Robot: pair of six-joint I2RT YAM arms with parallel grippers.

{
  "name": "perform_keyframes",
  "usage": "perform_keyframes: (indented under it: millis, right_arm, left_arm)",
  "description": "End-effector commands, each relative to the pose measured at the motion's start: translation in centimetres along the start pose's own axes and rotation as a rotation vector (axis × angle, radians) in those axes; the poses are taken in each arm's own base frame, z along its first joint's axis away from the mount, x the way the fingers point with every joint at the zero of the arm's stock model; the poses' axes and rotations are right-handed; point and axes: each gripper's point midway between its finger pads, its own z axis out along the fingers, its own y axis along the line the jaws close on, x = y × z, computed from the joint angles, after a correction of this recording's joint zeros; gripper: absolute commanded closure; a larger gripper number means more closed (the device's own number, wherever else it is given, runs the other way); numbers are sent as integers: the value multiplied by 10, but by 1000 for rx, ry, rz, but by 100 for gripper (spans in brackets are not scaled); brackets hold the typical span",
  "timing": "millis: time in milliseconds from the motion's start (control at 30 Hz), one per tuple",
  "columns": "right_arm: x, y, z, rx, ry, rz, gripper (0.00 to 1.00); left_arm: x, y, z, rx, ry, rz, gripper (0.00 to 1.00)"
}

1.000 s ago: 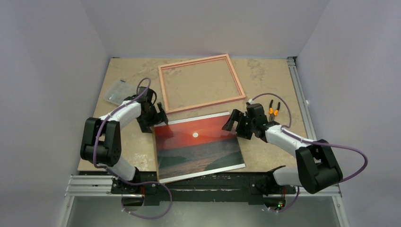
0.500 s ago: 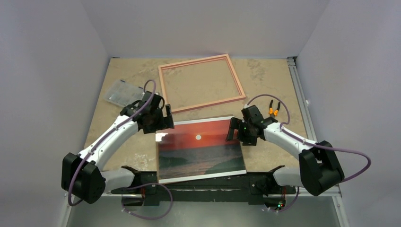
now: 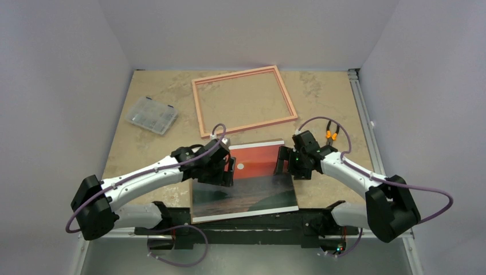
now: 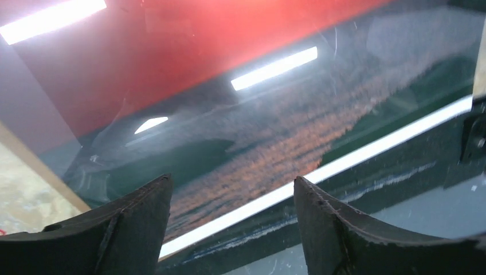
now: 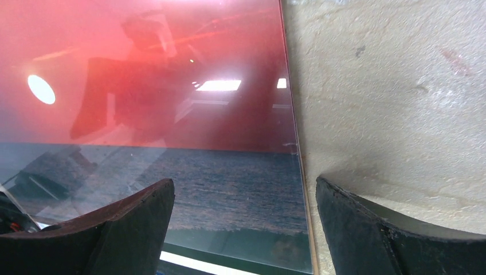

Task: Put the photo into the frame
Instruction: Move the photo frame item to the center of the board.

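Observation:
The photo (image 3: 258, 186), a glossy red sunset over dark sea, lies flat near the table's front edge, its near edge over the black rail. The frame (image 3: 198, 109), thin pinkish wood, lies flat behind it, apart from it. My left gripper (image 3: 229, 171) is open and empty, low over the photo's left half; in the left wrist view the gripper (image 4: 232, 195) has the photo (image 4: 258, 103) and its white border below it. My right gripper (image 3: 283, 162) is open and empty at the photo's right edge; in the right wrist view that edge of the photo (image 5: 143, 86) runs between the gripper's fingers (image 5: 243, 195).
A clear plastic compartment box (image 3: 151, 114) lies at the left. A small orange-handled item (image 3: 330, 135) lies behind the right arm. A black and metal rail (image 3: 258, 220) runs along the front edge. Grey walls close the left, back and right sides.
My left arm swung right from the photo's upper left corner to over the photo's left half. The photo turned slightly. My right gripper shifted a little along the right edge.

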Motion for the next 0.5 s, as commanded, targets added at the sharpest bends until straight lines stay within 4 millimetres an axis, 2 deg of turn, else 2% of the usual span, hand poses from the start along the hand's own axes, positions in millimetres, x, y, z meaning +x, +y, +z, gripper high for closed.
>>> perform_keyframes:
  millis: [0, 167, 300, 400, 467]
  right_arm:
    - [27, -13, 4, 28, 79, 19, 8]
    - [29, -11, 11, 16, 97, 28, 7]
    - [29, -4, 16, -12, 114, 44, 7]
    - [26, -2, 19, -13, 112, 56, 7]
    - [23, 0, 21, -15, 111, 60, 7]
  left_arm:
    - [28, -29, 1, 61, 21, 48, 28]
    - [75, -55, 8, 84, 103, 158, 44]
    - [109, -83, 16, 116, 155, 239, 51]
    - [128, -99, 22, 106, 196, 334, 59]
    - [132, -104, 25, 69, 202, 403, 62]
